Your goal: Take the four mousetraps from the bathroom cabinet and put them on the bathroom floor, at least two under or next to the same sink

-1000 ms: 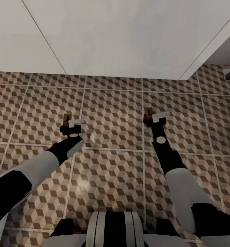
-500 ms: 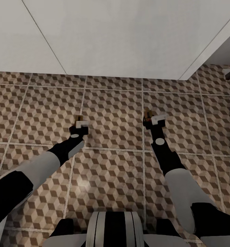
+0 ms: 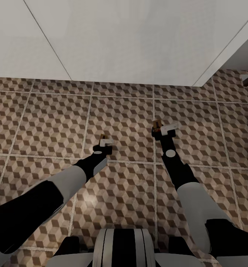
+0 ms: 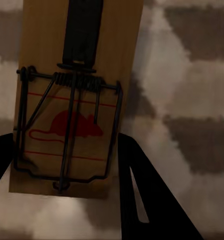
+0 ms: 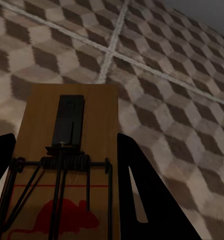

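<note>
mousetrap (image 5: pixel 66 170) lower end off-frame

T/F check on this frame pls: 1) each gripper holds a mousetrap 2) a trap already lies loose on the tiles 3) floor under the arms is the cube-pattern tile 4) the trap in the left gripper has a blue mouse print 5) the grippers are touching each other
1) True. The left gripper is shut on a mousetrap, and the right gripper is shut on the other mousetrap.
2) False. No loose trap is seen on the floor; both visible traps sit between gripper fingers.
3) True. The bathroom floor has brown, beige and cream cube tiles with pale grout.
4) False. The mouse print is red, with red lines.
5) False. The grippers are apart, with bare tile between them.
</note>
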Robot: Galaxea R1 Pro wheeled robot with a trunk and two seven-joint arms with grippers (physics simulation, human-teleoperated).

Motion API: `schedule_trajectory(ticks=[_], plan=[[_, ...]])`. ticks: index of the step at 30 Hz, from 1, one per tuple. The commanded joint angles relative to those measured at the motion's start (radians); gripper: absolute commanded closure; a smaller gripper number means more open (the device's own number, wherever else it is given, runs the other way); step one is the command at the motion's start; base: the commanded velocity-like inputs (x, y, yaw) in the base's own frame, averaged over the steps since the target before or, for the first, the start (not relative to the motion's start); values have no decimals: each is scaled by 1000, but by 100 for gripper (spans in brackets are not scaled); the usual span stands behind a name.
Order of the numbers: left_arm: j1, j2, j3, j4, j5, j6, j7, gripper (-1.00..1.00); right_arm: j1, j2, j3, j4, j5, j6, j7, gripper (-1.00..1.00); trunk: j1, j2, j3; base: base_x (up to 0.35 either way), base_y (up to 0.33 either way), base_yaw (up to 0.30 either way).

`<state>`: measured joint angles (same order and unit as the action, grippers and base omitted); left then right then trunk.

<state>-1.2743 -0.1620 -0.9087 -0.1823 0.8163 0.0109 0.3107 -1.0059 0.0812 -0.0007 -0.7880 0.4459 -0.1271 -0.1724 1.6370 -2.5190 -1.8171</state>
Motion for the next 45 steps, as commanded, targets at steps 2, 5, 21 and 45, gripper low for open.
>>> schedule_trajectory(ticks=[2, 5, 21, 45], plan=[[-3, 0, -9, 2, 5, -18, 9, 100, 0, 1, 3, 1, 7, -2, -4, 100, 0, 0, 0, 0, 0, 0], [-4, 2, -10, 3, 6, -88, 8, 100, 0, 1, 5, 1, 7, -2, -4, 100, 0, 0, 0, 0, 0, 0], [-4, 86, -11, -19, 10, -159, 5, 100, 0, 0, 5, 3, 7, 0, -4, 100, 0, 0, 0, 0, 0, 0], [8, 348, -12, -534, 13, 65, 7, 100, 0, 1, -13, 10, -18, -2, 189, 100, 0, 0, 0, 0, 0, 0]])
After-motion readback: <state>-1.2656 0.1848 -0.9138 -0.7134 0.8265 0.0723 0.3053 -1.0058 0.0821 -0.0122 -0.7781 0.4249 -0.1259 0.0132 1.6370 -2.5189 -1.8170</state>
